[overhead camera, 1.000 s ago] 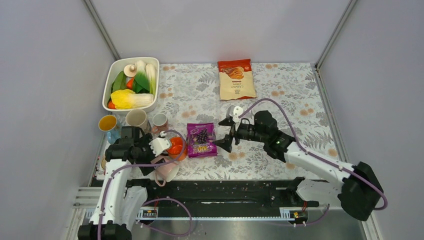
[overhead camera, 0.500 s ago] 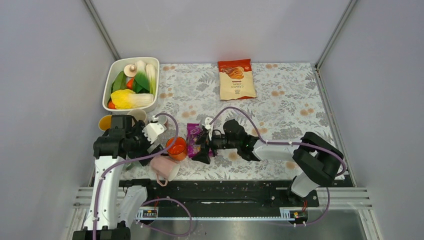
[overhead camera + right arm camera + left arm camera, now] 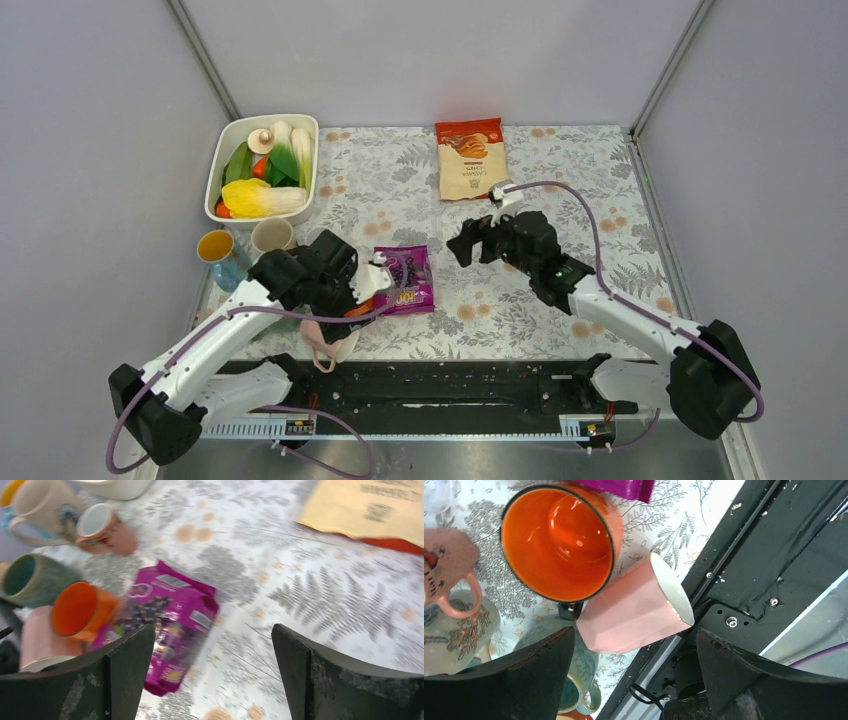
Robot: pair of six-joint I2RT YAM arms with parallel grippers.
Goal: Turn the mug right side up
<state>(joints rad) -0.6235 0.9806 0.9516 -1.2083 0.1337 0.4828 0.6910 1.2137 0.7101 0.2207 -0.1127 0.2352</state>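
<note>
Approach is judged in hand: the tipped pink mug [image 3: 629, 612] is framed by the left gripper [image 3: 634, 635], spread empty like the right gripper [image 3: 212, 630]; its wall must be clasped next.

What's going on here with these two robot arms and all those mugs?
The left gripper hovers open just above a pink mug that lies on its side at the near edge of the table, beside an upright orange mug. Nothing is gripped, so the pink mug has not been stood up yet. The right gripper is open and empty too, hanging over the middle of the table near a purple snack bag.
</note>
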